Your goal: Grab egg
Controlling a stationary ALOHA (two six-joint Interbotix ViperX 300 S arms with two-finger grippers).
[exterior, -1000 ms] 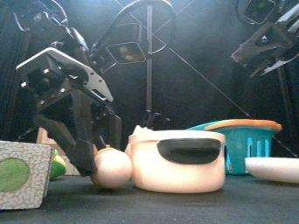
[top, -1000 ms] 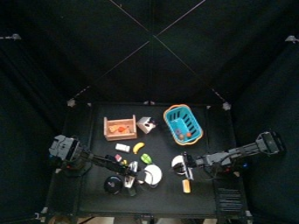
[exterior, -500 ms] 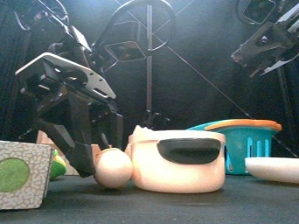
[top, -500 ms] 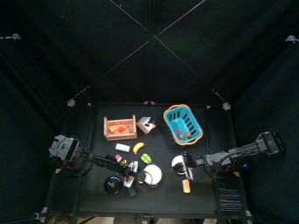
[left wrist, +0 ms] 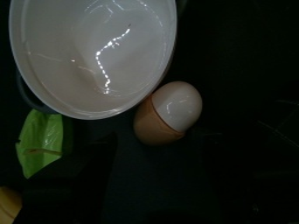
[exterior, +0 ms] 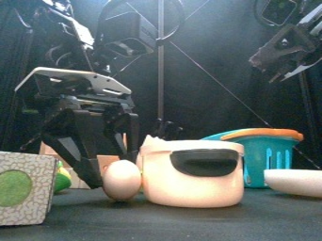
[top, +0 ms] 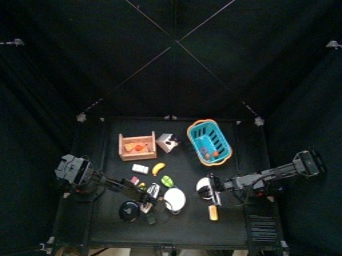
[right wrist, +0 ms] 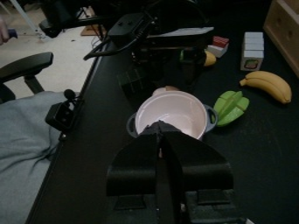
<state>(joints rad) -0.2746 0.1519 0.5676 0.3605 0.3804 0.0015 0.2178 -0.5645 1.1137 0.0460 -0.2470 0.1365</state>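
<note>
Still low and now squared up over the pale tan egg [exterior: 120, 179], black left gripper [exterior: 93, 141], jaws spread apart on either side of it, closed on nothing. Unmoved: egg, bowl and everything else on the small black table [top: 107, 165].

Largest on that table: rectangular blue plastic basket with orange rim [top: 207, 142], back right in the top view. Left of it, open wooden crate holding red-orange pieces [top: 135, 146]. Toward the front, shallow glossy white bowl [left wrist: 93, 52], its rim almost touching the egg in the left wrist view (contact not certain).

In the front view, cream-coloured rounded pot with a dark oval patch [exterior: 190, 172] just right of the egg, white-and-green patterned box [exterior: 26, 187] at lower left.

Black right gripper [right wrist: 173, 144] raised at the table's right side, well apart from the egg, jaws drawn together with nothing between them.

Smaller things: yellow banana [right wrist: 270, 86], green leafy piece [left wrist: 42, 142] beside the bowl, then the egg itself, lying on the table at front left, between the spread jaws.
</note>
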